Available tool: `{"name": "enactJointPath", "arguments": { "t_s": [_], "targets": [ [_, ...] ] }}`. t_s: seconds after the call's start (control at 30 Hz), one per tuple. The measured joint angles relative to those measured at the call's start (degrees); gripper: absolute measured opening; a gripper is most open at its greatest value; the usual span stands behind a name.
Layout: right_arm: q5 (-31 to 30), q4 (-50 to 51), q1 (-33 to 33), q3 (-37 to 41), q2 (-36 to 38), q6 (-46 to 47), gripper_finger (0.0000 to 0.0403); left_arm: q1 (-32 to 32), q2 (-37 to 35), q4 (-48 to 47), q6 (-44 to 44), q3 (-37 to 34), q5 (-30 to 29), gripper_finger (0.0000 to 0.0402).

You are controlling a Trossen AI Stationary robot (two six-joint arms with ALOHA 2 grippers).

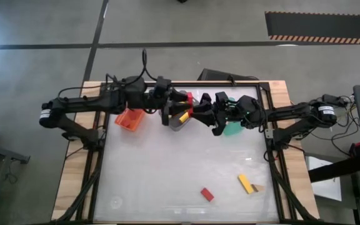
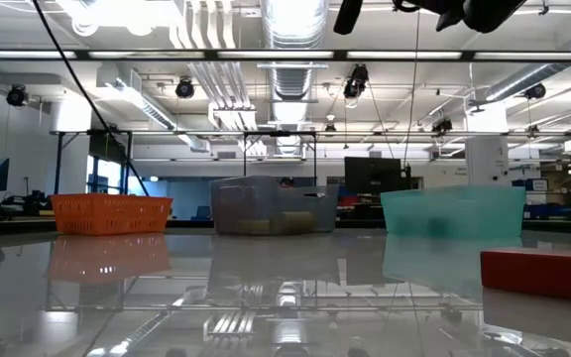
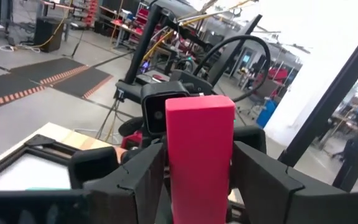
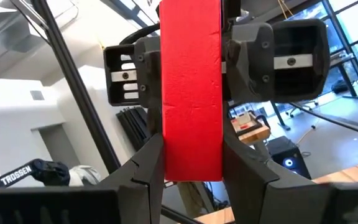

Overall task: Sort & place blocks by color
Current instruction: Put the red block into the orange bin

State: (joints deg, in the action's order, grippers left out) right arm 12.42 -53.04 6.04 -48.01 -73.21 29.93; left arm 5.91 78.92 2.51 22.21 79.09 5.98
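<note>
Both arms meet high over the far middle of the table, above the grey bin (image 1: 177, 123). One red block (image 1: 190, 103) hangs between them. My left gripper (image 1: 186, 111) comes from the left and is still part open around it (image 3: 201, 155). My right gripper (image 1: 205, 114) comes from the right and is shut on a red block (image 4: 191, 93), with the left gripper right behind it. A yellow block (image 1: 183, 117) shows at the grey bin. A red block (image 1: 207, 194) and a yellow block (image 1: 245, 183) next to a tan one (image 1: 258, 187) lie on the near table. My left gripper has the red block's two side faces (image 3: 169, 168) between its two part-open fingers (image 3: 142, 180). It comes level from the table's left. The block stands past the fingertips, its free end (image 3: 201, 106) up, lifted clear of table and bins. My right gripper pinches the red block's side faces near one end (image 4: 191, 158) between its two fingers (image 4: 145, 168). It comes from the table's right, slanting a little upward, fingers across the block. The block runs up out of the wrist view, clear of the table.
At the far edge stand an orange bin (image 1: 130, 119), the grey bin and a green bin (image 1: 231, 129), seen in a row in the low view (image 2: 112, 213) (image 2: 271, 206) (image 2: 454, 211). The table's middle and near left hold nothing.
</note>
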Motion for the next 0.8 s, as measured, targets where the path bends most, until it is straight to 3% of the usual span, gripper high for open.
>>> {"name": "enactJointPath", "arguments": {
  "t_s": [0.23, 0.43, 0.6, 0.8],
  "targets": [
    [-0.4, 0.0, 0.0, 0.0, 0.0, 0.0, 0.0115, 0.0, 2.2, 3.1, 2.9, 0.0, 0.0, 0.0169],
    [-0.5, 0.0, 0.0, 0.0, 0.0, -0.4, 0.0115, 0.0, 2.2, 3.2, 2.9, 0.0, 0.0, 0.0121],
    [-0.6, 0.4, 0.0, 0.0, 0.0, -0.4, 0.0117, 0.0, 2.2, 3.0, 3.0, 0.0, 0.0, 0.0118],
    [-0.5, 3.4, 0.0, 0.0, 0.4, 1.1, 0.0185, 0.0, 2.2, 2.0, 4.7, 0.0, 0.0, 0.0118]
  ]
}}
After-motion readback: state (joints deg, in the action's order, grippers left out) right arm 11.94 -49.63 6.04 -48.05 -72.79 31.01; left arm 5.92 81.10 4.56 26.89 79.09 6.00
